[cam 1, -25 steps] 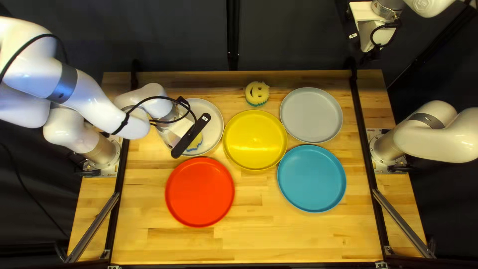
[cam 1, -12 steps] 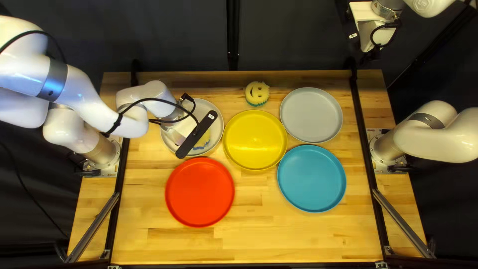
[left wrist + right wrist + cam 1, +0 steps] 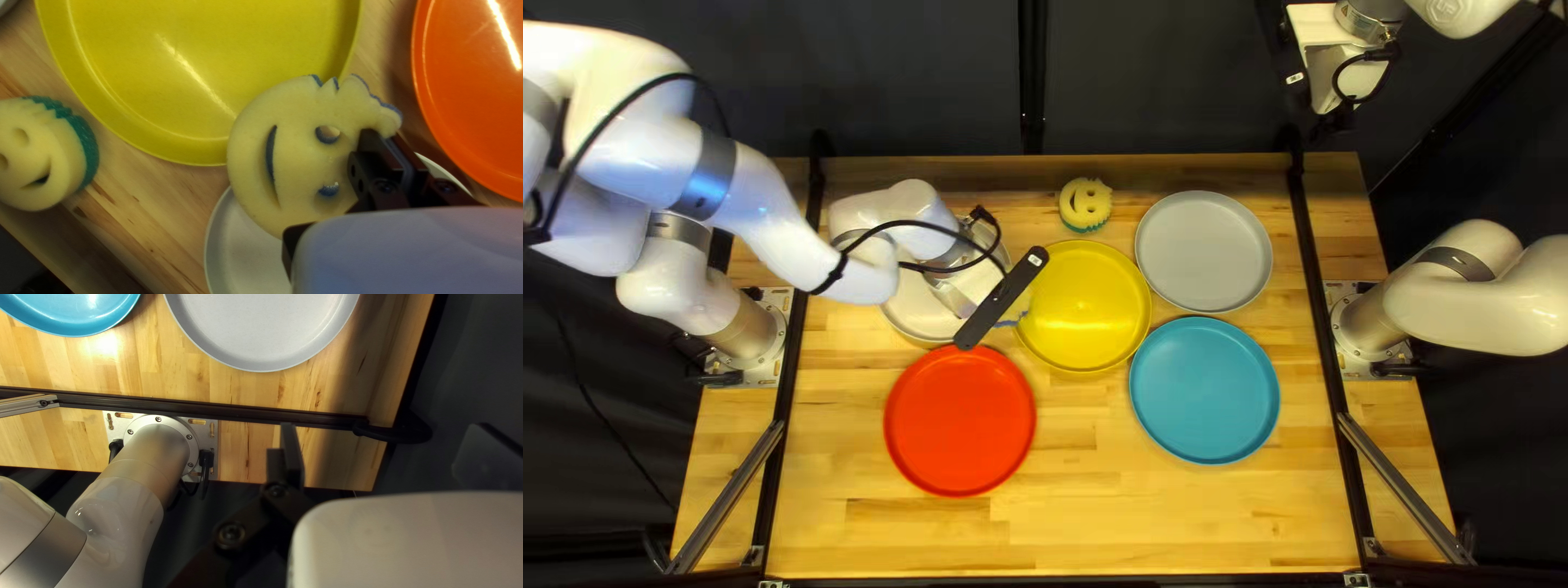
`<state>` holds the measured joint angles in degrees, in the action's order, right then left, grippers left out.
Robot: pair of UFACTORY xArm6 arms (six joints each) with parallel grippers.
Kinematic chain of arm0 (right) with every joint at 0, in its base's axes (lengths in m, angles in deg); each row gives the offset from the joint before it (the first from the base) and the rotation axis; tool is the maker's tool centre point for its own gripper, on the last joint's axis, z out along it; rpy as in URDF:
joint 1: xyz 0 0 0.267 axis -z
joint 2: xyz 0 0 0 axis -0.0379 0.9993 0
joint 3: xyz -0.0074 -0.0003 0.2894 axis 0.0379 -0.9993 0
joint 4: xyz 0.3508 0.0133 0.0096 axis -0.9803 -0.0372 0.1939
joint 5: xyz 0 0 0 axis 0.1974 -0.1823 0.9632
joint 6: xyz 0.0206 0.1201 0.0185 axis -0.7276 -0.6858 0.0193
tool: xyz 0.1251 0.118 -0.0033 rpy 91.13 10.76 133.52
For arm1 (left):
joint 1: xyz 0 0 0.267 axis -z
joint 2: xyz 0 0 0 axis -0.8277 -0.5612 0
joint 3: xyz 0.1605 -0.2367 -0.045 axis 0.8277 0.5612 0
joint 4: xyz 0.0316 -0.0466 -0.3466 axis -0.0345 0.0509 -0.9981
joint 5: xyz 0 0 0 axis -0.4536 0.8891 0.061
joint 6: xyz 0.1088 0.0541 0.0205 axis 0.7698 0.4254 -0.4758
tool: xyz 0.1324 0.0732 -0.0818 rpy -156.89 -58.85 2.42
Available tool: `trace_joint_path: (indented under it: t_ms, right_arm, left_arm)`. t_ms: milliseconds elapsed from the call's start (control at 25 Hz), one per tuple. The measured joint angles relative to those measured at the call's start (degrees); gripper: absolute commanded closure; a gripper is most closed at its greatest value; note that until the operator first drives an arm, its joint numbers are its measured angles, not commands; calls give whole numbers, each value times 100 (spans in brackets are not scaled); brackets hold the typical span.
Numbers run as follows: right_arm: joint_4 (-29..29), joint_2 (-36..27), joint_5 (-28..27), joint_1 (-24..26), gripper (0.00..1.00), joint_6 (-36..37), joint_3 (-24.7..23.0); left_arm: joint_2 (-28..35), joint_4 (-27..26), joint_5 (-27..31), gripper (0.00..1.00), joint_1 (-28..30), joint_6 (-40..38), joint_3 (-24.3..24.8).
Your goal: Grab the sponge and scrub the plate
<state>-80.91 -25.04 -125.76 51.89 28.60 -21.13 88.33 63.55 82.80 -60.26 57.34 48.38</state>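
While carrying the round yellow-and-blue smiling foam sponge [image 3: 294, 158] over the gap between the glossy yellow plate [image 3: 180, 60] and the white plate [image 3: 239, 256], pinching its edge firmly in the left end effector [image 3: 380, 139]: pickup done, scrubbing up next! Seemingly raised, blue side down, left of the counter's [image 3: 1198, 523] middle. Needs lowering flat onto a plate, likely the yellow, then pressing lightly and sweeping without twisting loose. Off beyond the counter's far right corner, right end effector [image 3: 387, 430] spread wide, grasping nothing. Sitting out near the far edge, the yellow-and-green smiling sponge [image 3: 1086, 201]. Now the tricky viewing: white plate partly covered by the left arm [image 3: 784, 229], only a sliver of blue peeping past the black bar [image 3: 1002, 297]. Impossible to tell exact height above the yellow rim.
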Motion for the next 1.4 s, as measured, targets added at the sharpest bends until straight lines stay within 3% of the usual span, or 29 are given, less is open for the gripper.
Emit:
trace_joint_path:
  t_ms: [320, 480, 960, 1400]
  right_arm:
    - [0, 0, 0, 0, 0, 0, 0]
    - [0, 0, 0, 0, 0, 0, 0]
    - [0, 0, 0, 0, 0, 0, 0]
    - [0, 0, 0, 0, 0, 0, 0]
  left_arm:
    - [-1014, -658, -139, 100, -28, 813, -895]
    - [-1183, -911, -183, 100, -17, 1059, -1039]
    - [-1226, -971, -186, 100, -4, 1081, -1071]
    - [-2070, -844, -70, 100, 64, 1012, -2079]
